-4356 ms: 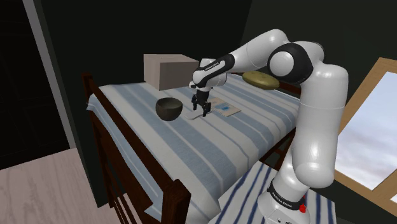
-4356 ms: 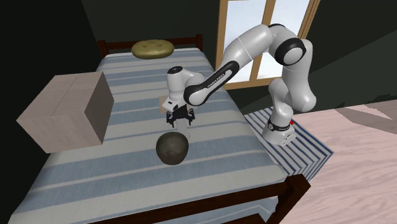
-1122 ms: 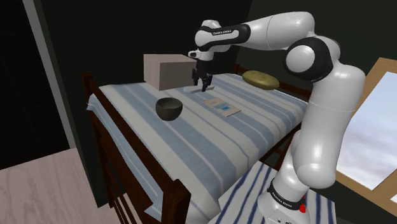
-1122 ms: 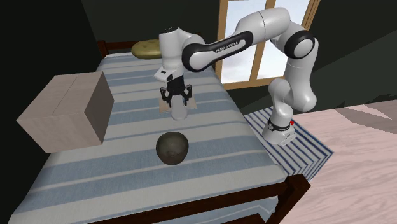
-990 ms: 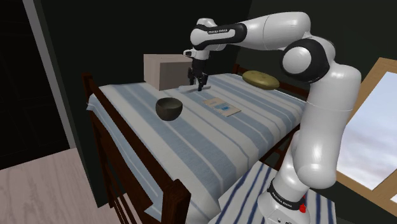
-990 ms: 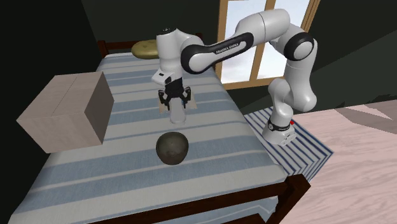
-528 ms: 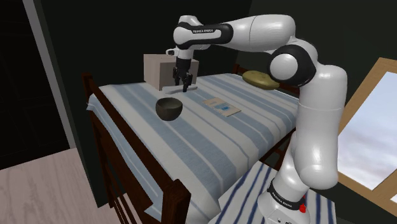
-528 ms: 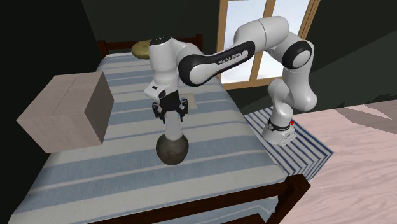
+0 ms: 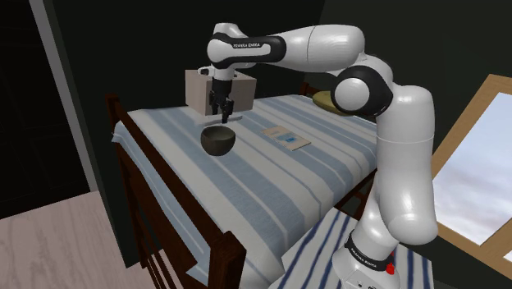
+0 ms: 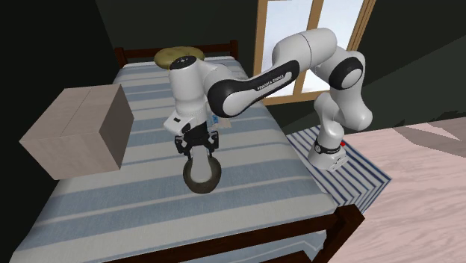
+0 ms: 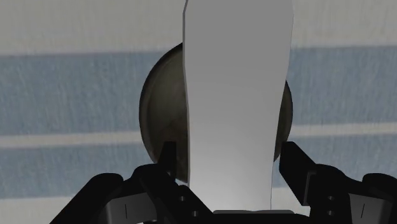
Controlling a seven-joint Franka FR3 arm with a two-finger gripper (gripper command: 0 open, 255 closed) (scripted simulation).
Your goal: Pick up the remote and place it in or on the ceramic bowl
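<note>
Now the pincer [image 11: 229, 153] is clamped by both fingers on the remote [image 11: 238, 83], a flat, pale, smooth slab held level over the bowl [image 11: 158, 118], which sits on the striped bed [image 9: 271, 185]. To do this step well, I would lower until the slab is close above the rim and centred, then let go. Dropped from height, a long stiff thing could tip out of the round, dark, mottled bowl.

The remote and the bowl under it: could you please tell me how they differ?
The remote is flat, long and pale grey; the bowl is round and dark. The remote is held level, clasped by the gripper, while the bowl rests on the striped bed. They share a line: the remote is directly above the bowl.
</note>
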